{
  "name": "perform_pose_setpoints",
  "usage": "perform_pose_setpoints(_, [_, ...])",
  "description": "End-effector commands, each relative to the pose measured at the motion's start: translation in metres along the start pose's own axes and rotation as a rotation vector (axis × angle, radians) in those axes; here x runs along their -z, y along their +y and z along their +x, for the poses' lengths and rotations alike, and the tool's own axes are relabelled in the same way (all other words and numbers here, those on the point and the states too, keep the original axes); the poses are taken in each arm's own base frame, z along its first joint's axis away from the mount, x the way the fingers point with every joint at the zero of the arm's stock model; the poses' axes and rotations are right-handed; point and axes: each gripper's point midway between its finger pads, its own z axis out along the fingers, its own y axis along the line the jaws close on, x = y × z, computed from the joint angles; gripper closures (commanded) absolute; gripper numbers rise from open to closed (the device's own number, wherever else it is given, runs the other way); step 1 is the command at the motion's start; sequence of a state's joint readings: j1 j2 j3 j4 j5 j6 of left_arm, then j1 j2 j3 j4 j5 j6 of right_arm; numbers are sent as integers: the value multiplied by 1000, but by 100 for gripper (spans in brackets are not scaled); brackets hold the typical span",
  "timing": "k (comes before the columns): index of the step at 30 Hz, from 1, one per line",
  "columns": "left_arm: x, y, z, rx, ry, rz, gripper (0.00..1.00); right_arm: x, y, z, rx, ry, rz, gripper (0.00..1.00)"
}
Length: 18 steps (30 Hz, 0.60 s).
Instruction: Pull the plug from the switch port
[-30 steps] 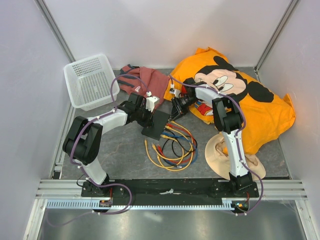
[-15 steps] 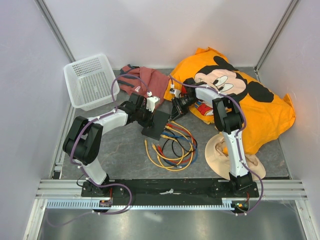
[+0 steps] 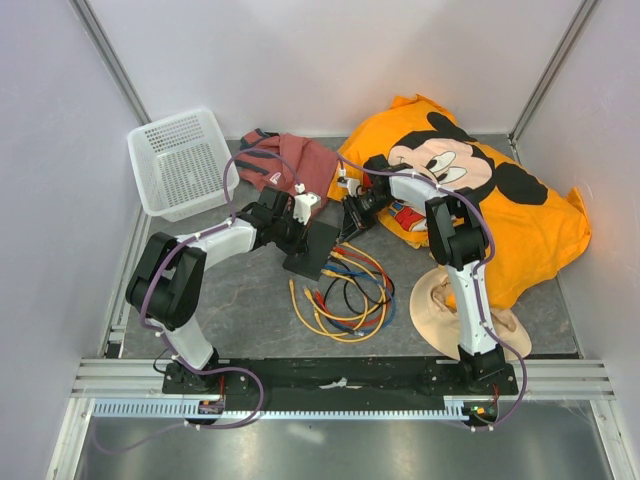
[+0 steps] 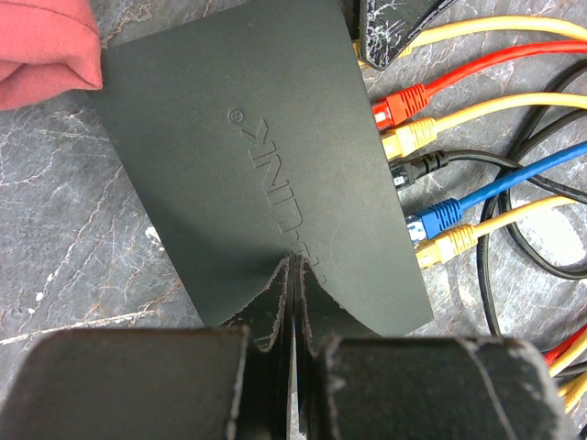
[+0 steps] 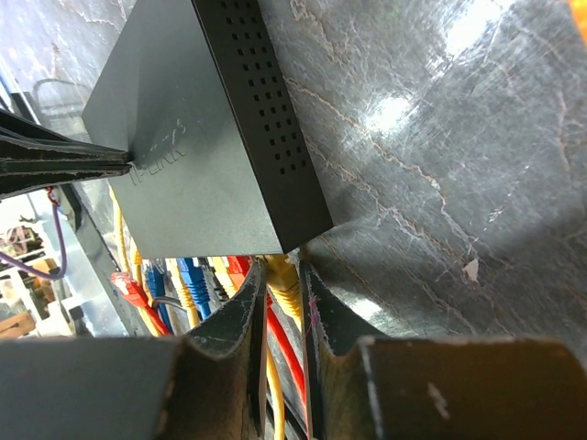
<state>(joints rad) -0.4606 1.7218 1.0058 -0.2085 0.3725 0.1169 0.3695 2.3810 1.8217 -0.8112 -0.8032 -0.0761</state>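
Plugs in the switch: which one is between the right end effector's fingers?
The yellow plug at the row's end, at the switch's corner, next to the red plug.

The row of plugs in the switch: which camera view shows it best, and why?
Left wrist: five plugs sit in a clear row along the switch's edge, colours distinct. Right wrist sees them edge-on, partly behind its fingers. Top external shows them tiny.

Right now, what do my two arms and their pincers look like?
The left arm and right arm have white links, black joints and purple cables looped alongside. The left pincer and right pincer have black tapered fingers with scuffed, pale edges.
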Motion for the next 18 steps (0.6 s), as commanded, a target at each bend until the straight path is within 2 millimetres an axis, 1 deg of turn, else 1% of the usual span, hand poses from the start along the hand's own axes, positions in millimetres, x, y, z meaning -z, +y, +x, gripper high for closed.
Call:
perform_pose_setpoints(1, [-2, 2, 10, 12, 41, -20, 98, -11, -98, 82, -50, 278, 388, 99])
perform_pose_setpoints(11, [-2, 3, 10, 9, 44, -27, 98, -11, -105, 83, -90, 298, 447, 99])
perform_pose_setpoints(15, [-3, 3, 7, 6, 38, -29, 98, -6, -111, 86, -77, 322, 532, 100])
perform_pose_setpoints(18, [-3, 4, 5, 1, 36, -32, 98, -7, -110, 88, -78, 335, 559, 100])
